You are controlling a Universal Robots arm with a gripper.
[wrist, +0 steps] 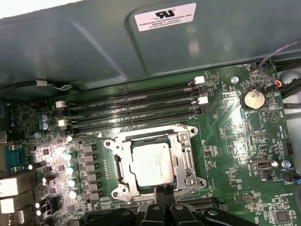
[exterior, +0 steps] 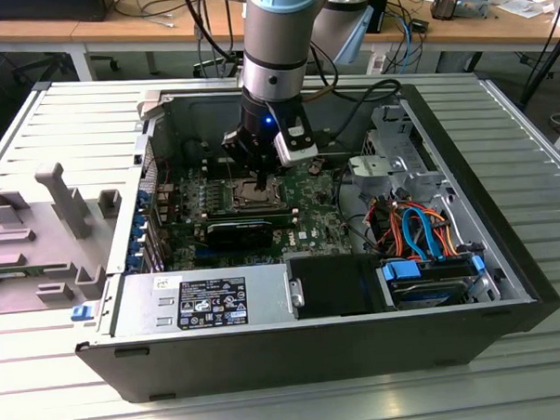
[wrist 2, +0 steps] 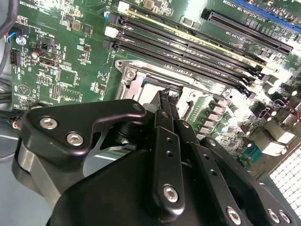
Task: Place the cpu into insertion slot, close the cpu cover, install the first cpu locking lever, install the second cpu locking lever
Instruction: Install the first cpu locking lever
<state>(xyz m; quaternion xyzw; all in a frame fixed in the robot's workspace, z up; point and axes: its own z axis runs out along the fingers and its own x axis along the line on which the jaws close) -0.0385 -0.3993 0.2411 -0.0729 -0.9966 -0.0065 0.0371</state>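
As cpu lies seated, end effector hangs close.

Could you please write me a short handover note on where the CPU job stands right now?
Gripper: shut, low at the edge of the slot; I cannot tell whether it pinches anything.
Cpu: seated flat in the slot.
Cover: looks down around the cpu.
Done: cpu placed; cover apparently closed.
Left: the two locking levers, whose state I cannot make out.
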